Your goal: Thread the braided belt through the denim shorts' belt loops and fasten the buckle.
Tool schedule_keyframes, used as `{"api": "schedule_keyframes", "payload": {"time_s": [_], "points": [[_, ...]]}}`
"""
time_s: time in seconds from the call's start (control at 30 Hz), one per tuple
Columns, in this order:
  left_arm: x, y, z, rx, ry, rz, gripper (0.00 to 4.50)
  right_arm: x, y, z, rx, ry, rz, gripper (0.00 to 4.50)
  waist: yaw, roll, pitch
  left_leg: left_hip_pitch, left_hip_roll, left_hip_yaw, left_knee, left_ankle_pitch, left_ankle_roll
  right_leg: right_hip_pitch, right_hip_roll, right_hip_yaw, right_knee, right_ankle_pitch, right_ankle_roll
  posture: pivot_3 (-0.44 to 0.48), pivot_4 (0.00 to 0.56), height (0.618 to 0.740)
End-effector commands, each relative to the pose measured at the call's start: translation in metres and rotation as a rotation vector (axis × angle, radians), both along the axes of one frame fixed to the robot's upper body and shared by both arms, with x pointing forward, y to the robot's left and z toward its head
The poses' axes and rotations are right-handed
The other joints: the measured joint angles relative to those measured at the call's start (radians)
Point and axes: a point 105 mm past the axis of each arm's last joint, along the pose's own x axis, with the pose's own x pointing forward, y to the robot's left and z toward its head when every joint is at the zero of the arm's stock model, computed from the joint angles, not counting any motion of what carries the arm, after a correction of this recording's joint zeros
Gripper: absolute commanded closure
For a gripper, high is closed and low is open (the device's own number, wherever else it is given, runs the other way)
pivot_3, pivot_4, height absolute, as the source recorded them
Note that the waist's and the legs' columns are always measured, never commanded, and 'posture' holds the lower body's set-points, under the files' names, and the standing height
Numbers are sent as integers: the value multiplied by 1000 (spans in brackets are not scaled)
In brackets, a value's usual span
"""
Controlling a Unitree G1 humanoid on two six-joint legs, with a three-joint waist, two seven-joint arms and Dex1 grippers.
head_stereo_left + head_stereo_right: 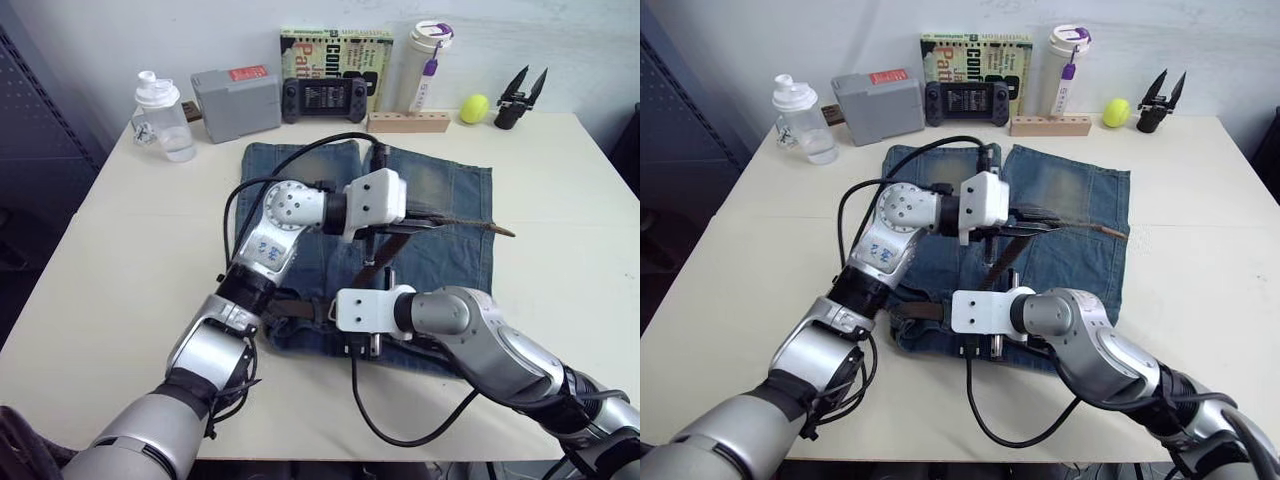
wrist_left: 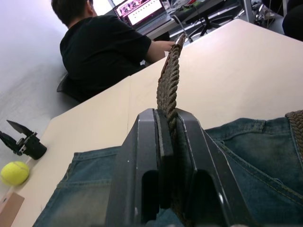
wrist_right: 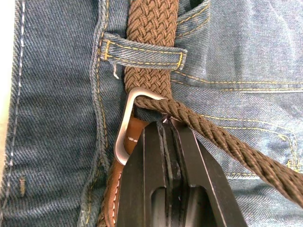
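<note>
Left gripper (image 2: 166,137): clamped on braided belt (image 2: 168,85), free end lifted over denim shorts (image 1: 440,200). Right gripper (image 3: 166,130): fingers together, tips at buckle (image 3: 124,132), just below belt loop (image 3: 144,55).

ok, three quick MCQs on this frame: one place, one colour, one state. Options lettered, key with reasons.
1. Where does the tennis ball sit?
A. on the shorts
B. at the table's far edge, beside the black clip
C. on the floor

2. The buckle is:
A. silver-grey
B. gold
C. black

3. The left gripper is:
A. wide open
B. shut on the braided belt
C. shut on nothing

Key:
1 B, it lies near the wall by the black clip.
2 A, bare metal frame.
3 B, the strap runs between its fingers.
</note>
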Motion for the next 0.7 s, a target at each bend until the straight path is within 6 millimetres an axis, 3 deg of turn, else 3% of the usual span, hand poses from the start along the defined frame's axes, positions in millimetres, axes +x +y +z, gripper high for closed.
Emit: {"api": "schedule_keyframes", "payload": {"time_s": [0.03, 0.17, 0.3, 0.43, 0.63, 0.7], "points": [[8, 46, 16, -92, -63, 147, 4500, -15, -18, -53, 26, 306, -156, 4427, -3, 1, 0, 0, 0, 0, 0, 0, 0, 0, 0, 0, 0, 0, 0, 0, 150, 726], [13, 107, -18, 16, -48, 314, 4500, -4, -26, -25, 223, 292, -276, 4427, -1, 2, 1, 0, 1, -3, -1, 0, -1, -1, 0, 0, 0, 0, 0, 0, 150, 726], [-1, 146, -47, 140, -44, 380, 4500, 2, -33, 3, 391, 275, -350, 4427, 5, 4, 2, -2, 0, -5, -1, 0, 0, -1, -2, 0, -1, 0, 0, 0, 150, 726], [-18, 156, -66, 184, -10, 384, 4500, -10, -25, 27, 569, 331, -298, 4427, 4, 5, 4, -4, 0, -6, -1, 0, 0, -1, -3, 0, -1, 0, 0, 0, 150, 726], [-31, 150, -70, 165, 2, 381, 4500, -15, -28, 38, 604, 272, -289, 4427, -4, 10, 7, -3, 0, -5, -4, 0, 0, -5, 0, 4, 0, 0, 0, 0, 150, 726], [-33, 149, -68, 156, 2, 381, 4500, -16, -31, 43, 608, 216, -279, 3819, -3, 11, 7, -2, 0, -4, -4, 0, 0, -6, 1, 4, 0, 0, 0, 0, 150, 726]]}}
